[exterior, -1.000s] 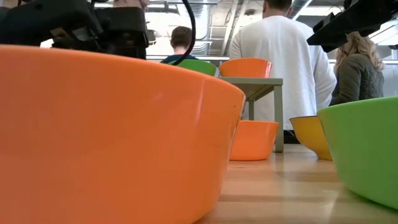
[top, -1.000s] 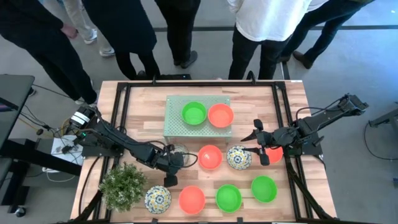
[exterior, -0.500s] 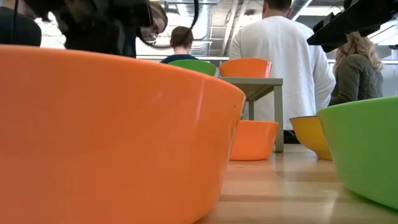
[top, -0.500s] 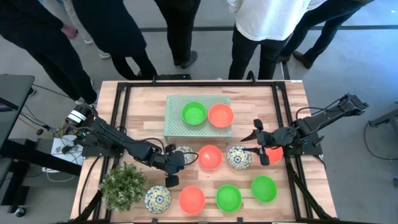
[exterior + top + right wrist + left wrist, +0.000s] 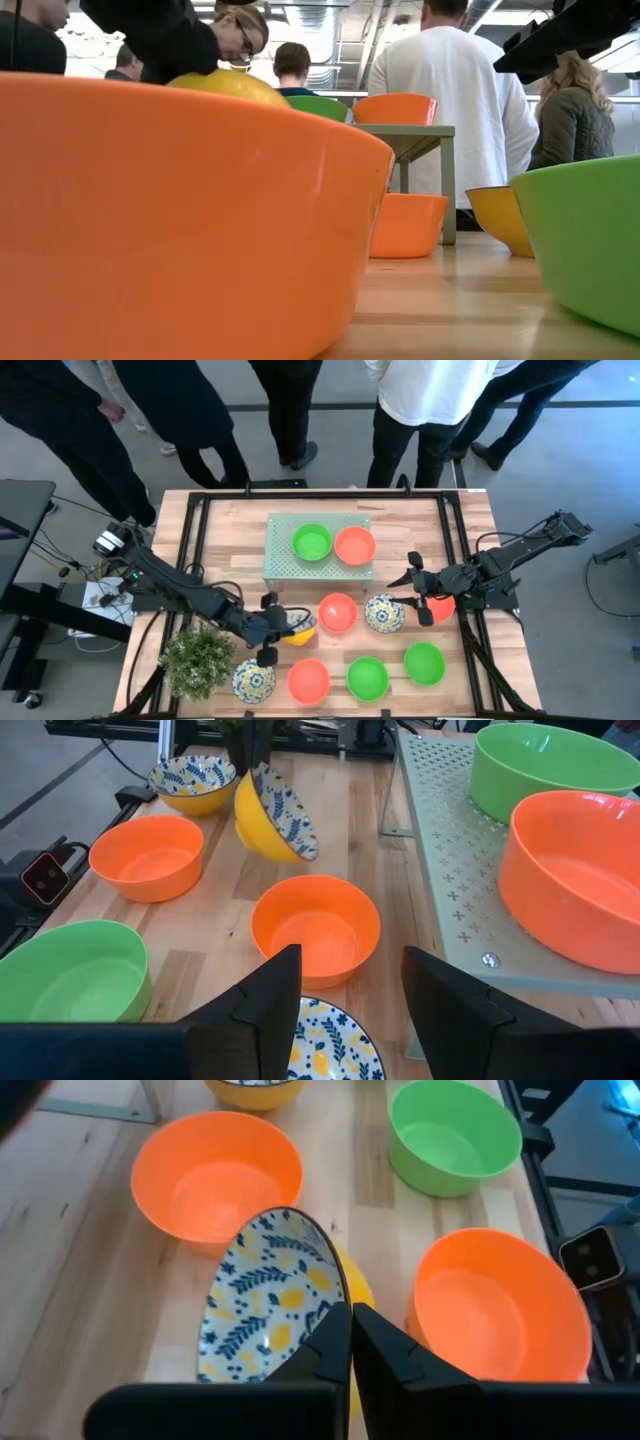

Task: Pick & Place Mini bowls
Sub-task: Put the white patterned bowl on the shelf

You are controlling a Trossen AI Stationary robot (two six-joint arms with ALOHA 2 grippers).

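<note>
1. Since the earlier high view, the left gripper (image 5: 272,630) has drawn back toward the plant side and lifted a floral bowl (image 5: 297,630) off the counter (image 5: 230,530). The bowl now shows its yellow outside from above, where a moment ago it sat flat beside the middle orange bowl (image 5: 338,612).
2. Left gripper fingers: closed tight on the floral bowl's rim, with no gap showing between them in the left wrist view.
3. Right gripper (image 5: 418,590): waiting at the counter's right side near another floral bowl (image 5: 384,613). Its fingers stand apart and hold nothing.
4. Location of the held bowl: clear of the counter, between the plant (image 5: 198,658) and the middle orange bowl, touching neither.
5. Orientation: the bowl is tipped well onto its side. In the right wrist view its mouth faces sideways and somewhat up, with the yellow base turned toward the left arm. Being round, it has no long axis; its axis through base and mouth lies near level.
6. Progress, as a judgement: a green bowl (image 5: 312,542) and an orange bowl (image 5: 354,545) already sit on the perforated mat (image 5: 282,565), presumably the placing spot. One bowl is in transit. About seven remain on the counter, so most of the work is left.
</note>
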